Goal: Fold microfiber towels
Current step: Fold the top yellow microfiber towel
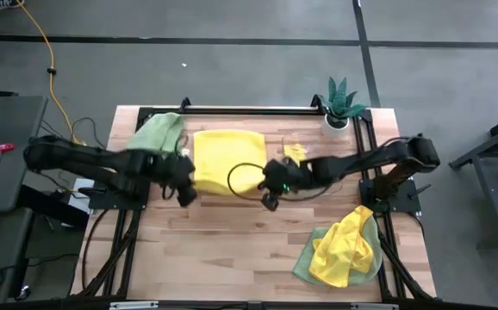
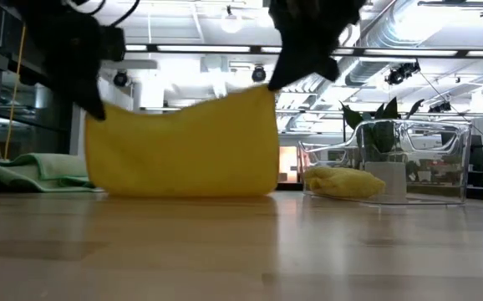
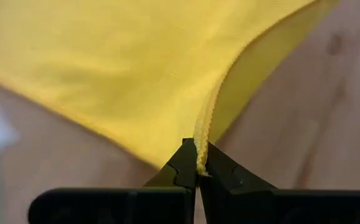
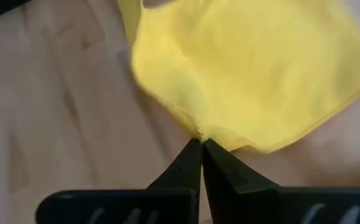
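A bright yellow microfiber towel (image 1: pixel 227 157) is stretched between my two grippers over the middle of the table. In the low view the towel (image 2: pixel 183 150) drops like a curtain, and its lower edge (image 2: pixel 183 193) rests on the wood. My left gripper (image 1: pixel 184 188) is shut on the towel's left raised corner and my right gripper (image 1: pixel 271 191) on its right one. A pale green towel (image 1: pixel 158 133) lies at the far left. A heap of yellow and green towels (image 1: pixel 345 250) lies at the near right. My left gripper (image 3: pixel 198 149) pinches one corner of the yellow towel (image 3: pixel 200 140) between its two fingertips, slanting down from the table's left. A stitched hem runs straight into the pinch. The corner is raised, and the cloth falls away to the table. My right gripper (image 4: pixel 201 142) pinches the opposite corner (image 4: pixel 200 132), bunched to a point, between its fingertips, slanting down from the table's right. This corner (image 2: pixel 268 90) is held higher than the left one. The top edge sags slightly between the two holds.
A clear plastic bin (image 2: pixel 392 163) with a yellow cloth (image 2: pixel 342 180) inside stands at the far right. A small potted plant (image 1: pixel 342 103) sits at the far right corner behind it. Bare wood (image 1: pixel 223 250) lies between the grippers and the near edge.
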